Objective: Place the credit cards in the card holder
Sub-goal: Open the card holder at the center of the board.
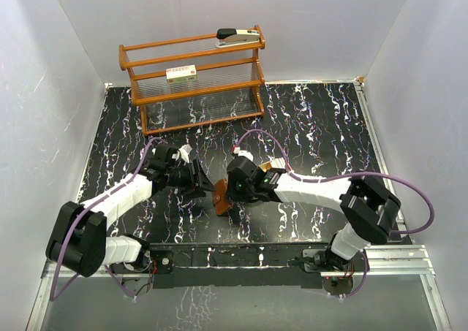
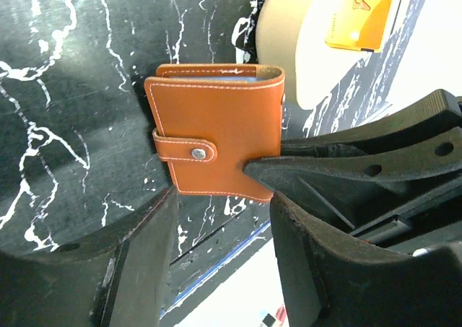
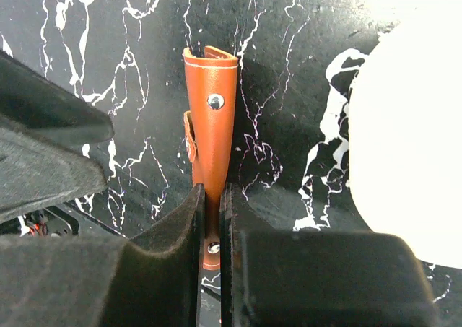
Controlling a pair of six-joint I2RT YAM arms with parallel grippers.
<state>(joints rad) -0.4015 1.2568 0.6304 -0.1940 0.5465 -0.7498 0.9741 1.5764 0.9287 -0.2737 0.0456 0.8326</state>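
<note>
- The card holder [image 1: 221,198] is the brown leather wallet in the middle of the black marbled table [image 1: 314,126], right between the two arms. It's folded shut with the snap tab buttoned, and it's standing up on its edge rather than lying flat.
- The right gripper [image 3: 210,219] is clamped tight on it. Both fingers pinch one side edge of the wallet, and in the right wrist view there's basically no gap around the leather.
- The left gripper [image 2: 224,222] is about half open and isn't holding anything. The wallet sits just past its fingertips, lined up with the gap. Can't tell whether a tip actually brushes the leather.
- In the left wrist view a thin pale blue-grey strip shows in the wallet's top opening. It looks like the edge of a credit card [image 2: 242,78] tucked inside, but there's too little of it to say how many.
- Just beside the wallet there's a shallow tan tray [image 2: 289,45] with rounded corners, with an orange card [image 2: 359,13] lying in it, lettering partly cut off.
- At the back of the table is a wooden rack [image 1: 194,79]. A stapler [image 1: 238,36] sits on its top shelf and a white box with a red label [image 1: 181,73] on the shelf below, both well apart from the arms.
</note>
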